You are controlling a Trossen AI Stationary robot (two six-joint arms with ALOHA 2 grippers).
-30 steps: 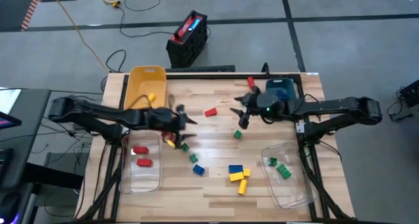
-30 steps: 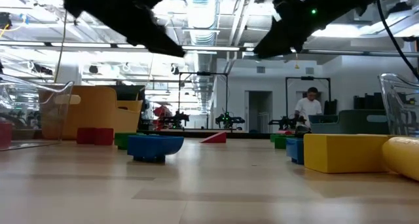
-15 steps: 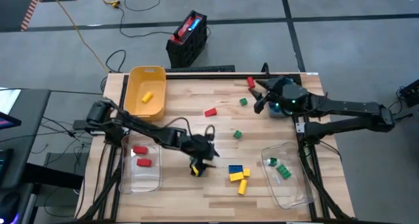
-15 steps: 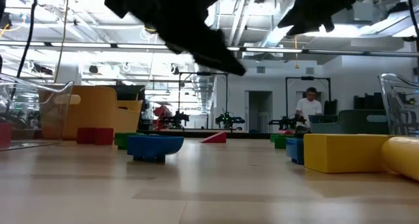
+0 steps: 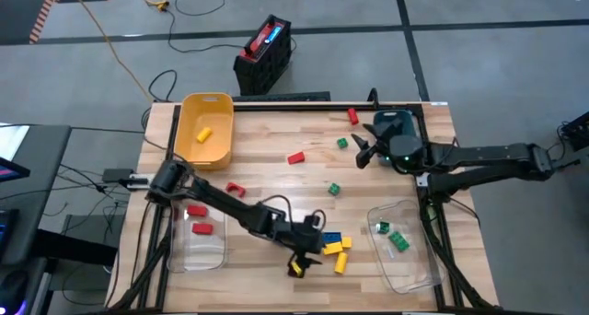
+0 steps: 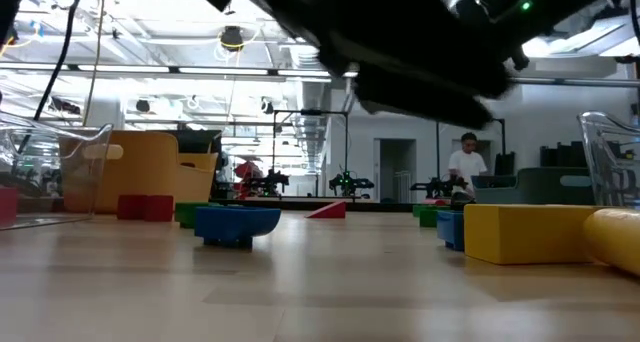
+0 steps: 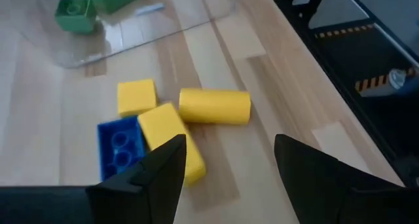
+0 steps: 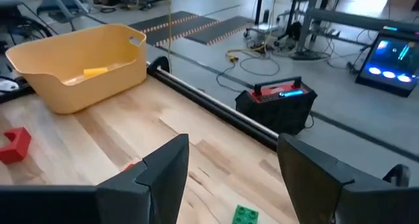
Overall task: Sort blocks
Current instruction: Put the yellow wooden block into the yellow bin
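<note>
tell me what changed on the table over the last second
The left gripper swept from beside the yellow bin across to the table's front, and now hangs open by the yellow and blue blocks. The right gripper drew back toward the teal bin, open and empty. A red block now shows where the left arm was. The bins stayed put.

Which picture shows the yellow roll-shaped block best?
The left wrist view: the yellow roll-shaped block lies close and whole. The high view shows it tiny; the low view catches only its end; the right wrist view misses it.
</note>
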